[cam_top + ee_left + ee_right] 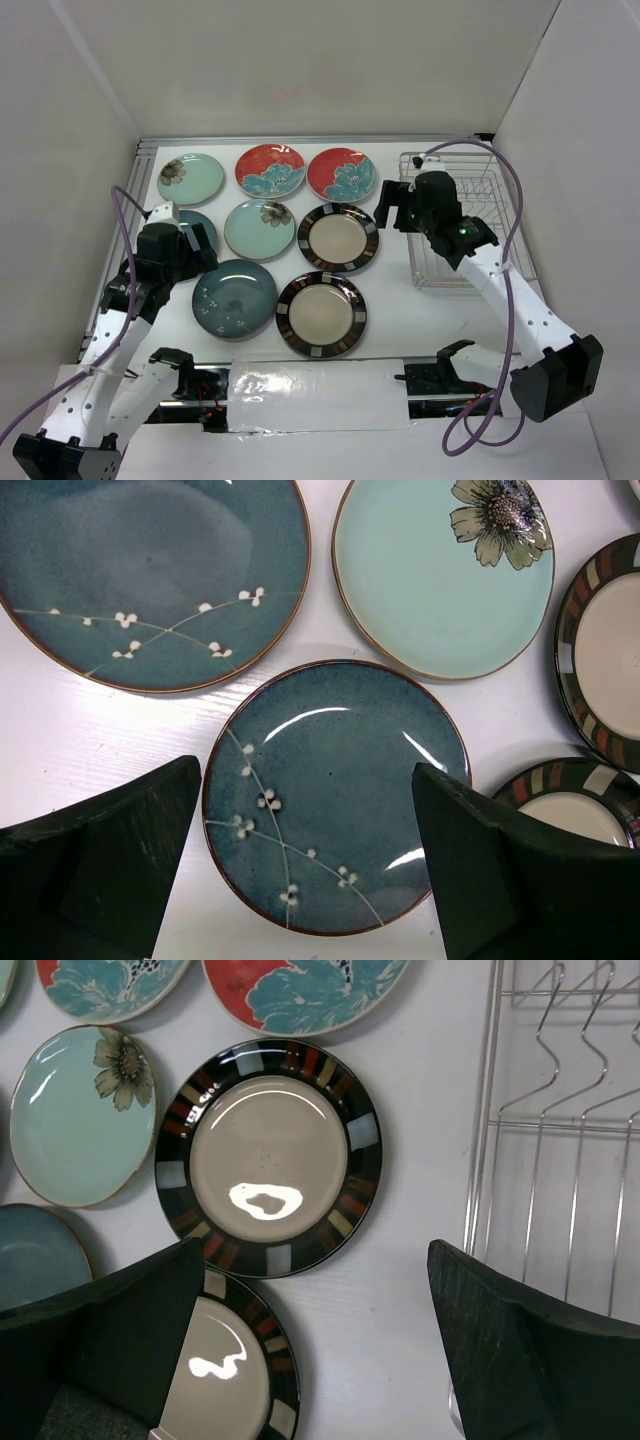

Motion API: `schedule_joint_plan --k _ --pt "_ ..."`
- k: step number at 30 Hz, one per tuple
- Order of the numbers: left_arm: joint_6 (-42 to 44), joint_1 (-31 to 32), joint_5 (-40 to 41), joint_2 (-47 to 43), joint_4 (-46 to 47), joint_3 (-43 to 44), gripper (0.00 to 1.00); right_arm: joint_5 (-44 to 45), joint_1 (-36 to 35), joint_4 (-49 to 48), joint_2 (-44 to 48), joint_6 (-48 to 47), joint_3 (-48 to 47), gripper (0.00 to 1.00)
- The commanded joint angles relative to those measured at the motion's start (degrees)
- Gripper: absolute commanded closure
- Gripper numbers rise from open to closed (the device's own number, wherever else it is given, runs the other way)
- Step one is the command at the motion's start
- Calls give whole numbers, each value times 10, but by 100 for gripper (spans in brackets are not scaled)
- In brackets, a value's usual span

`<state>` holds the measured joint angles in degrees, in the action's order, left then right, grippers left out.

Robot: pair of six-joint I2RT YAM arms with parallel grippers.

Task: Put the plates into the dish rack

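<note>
Eight plates lie flat on the white table: two red (pixel 270 170), two mint (pixel 259 229), two teal (pixel 235 298) and two beige striped-rim (pixel 338 238). The wire dish rack (pixel 455 225) stands at the right, and I see no plate in it. My left gripper (pixel 195 250) is open and empty. In its wrist view it (pixel 308 770) hovers over the near teal plate (pixel 335 795). My right gripper (pixel 392 208) is open and empty. In its wrist view it (pixel 318 1245) hovers over bare table between the striped plates (pixel 268 1155) and the rack's edge (pixel 480 1160).
White walls close in the table on the left, back and right. The far teal plate (pixel 200 225) is partly hidden under my left arm. A purple cable loops beside each arm. A taped strip (pixel 320 395) runs along the near edge between the arm bases.
</note>
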<state>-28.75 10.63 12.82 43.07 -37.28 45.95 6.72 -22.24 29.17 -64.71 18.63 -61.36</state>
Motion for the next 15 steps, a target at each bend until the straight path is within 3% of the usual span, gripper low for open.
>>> schedule_joint_plan --k 1,7,11,15 --pt "1 0 3 -4 12 14 0 -11 -11 -28 13 23 15 1" --pt "6 0 -3 -4 12 14 0 -78 -23 -48 33 40 49 1" --pt "6 0 -3 -4 12 14 0 -108 -30 -18 16 69 58 7" --pt "18 0 -14 -4 17 14 0 -114 -54 -24 51 138 112 9"
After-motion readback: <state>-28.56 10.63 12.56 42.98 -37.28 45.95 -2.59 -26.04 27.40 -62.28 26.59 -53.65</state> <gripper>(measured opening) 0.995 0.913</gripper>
